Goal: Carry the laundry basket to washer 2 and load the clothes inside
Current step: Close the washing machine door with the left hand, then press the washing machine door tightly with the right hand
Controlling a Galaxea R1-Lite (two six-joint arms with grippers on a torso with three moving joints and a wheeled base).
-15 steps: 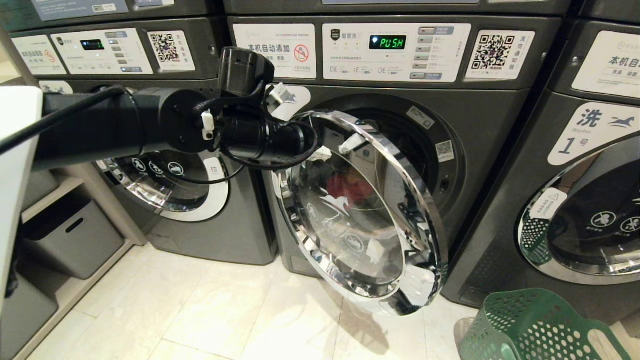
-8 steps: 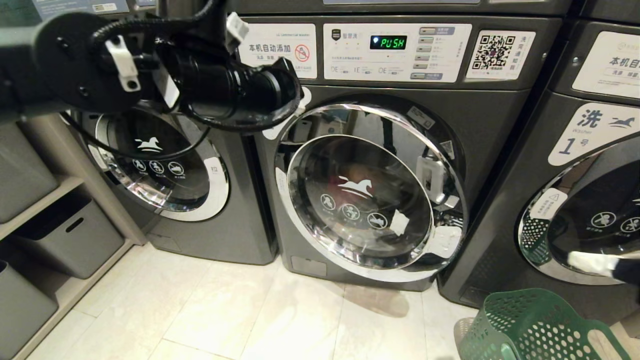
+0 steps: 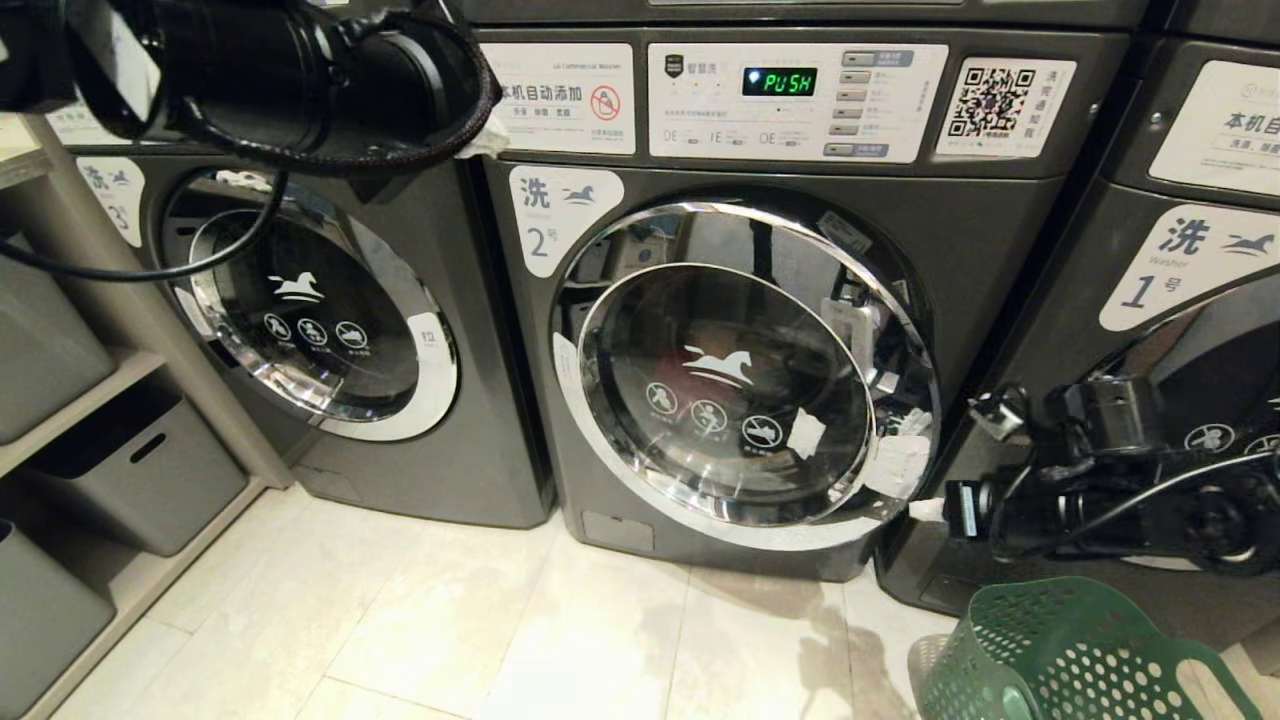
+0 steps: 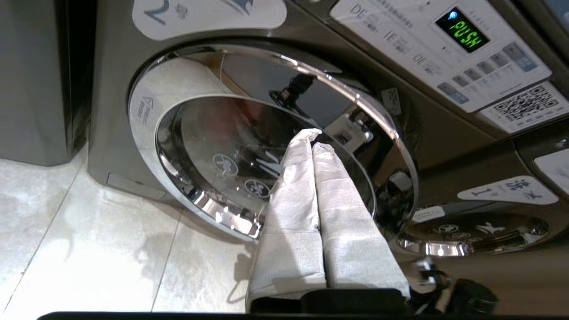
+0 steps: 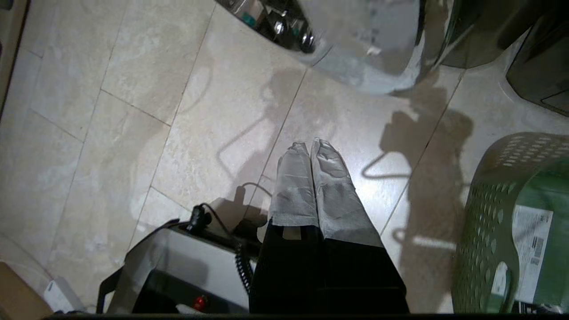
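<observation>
I see washer 2 at twelve o'clock with its door against the front, the laundry basket at five o'clock on the floor — left gripper and right gripper both pinched together, empty.

Pale beige tiled floor. Dark grey front-load washers stand on it. A dark green perforated plastic laundry basket rests nearby.

Left arm raised high at far left, reaching rightward; left gripper with fingers pressed together. Right arm low at right, reaching leftward; right gripper pointing downward, fingers together, empty.
</observation>
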